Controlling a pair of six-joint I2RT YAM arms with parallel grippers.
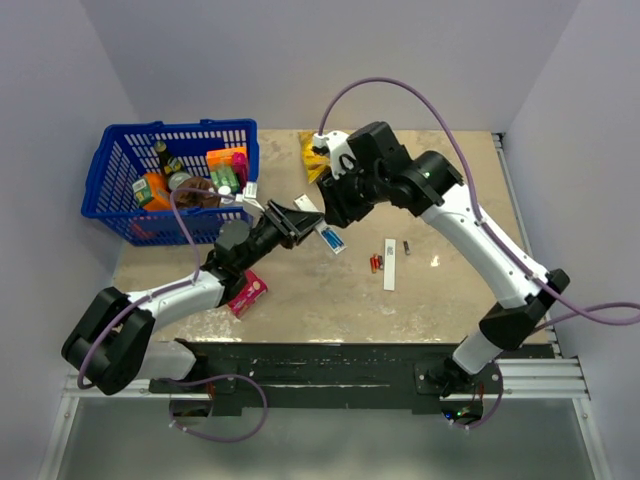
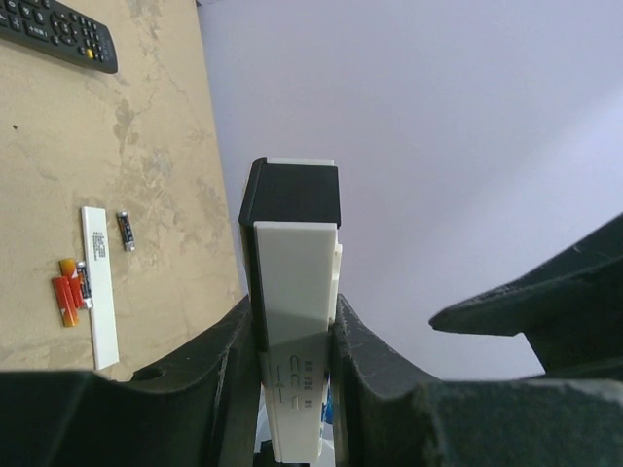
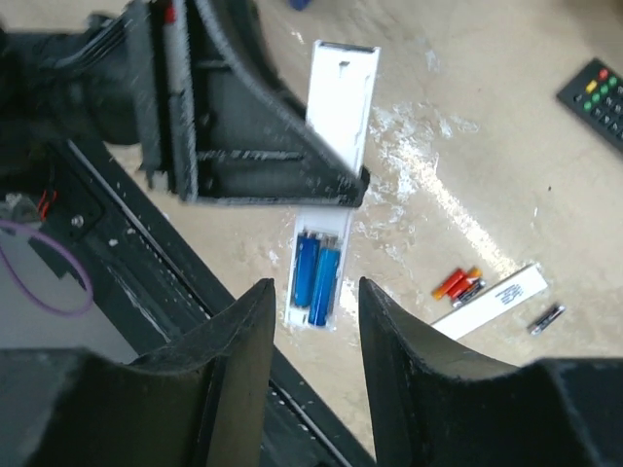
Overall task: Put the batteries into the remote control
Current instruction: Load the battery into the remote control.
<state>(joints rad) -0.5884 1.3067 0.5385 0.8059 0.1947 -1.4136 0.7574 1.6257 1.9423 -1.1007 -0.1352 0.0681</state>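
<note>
Insertion step: the slim white rectangular plastic remote control [image 3: 339, 97] is lifted off the table, clamped across its width by the left hand [image 2: 297, 336] near the middle of the scene. Two small blue cylindrical batteries [image 3: 316, 274] lie side by side in its open compartment at the right-hand end. The right hand [image 3: 314, 302] hovers just above that compartment, fingers moderately apart and empty. Loading appears nearly complete. Next move, as judged: confirm both cells lie flat. Then fetch the loose white back strip [image 3: 492, 303], which lies on the beige stone-patterned table [image 3: 506, 185] to the right beside spare red-and-orange cylindrical batteries [image 3: 455, 283]. Slide it over the compartment, with the left hand steadying the body.
</note>
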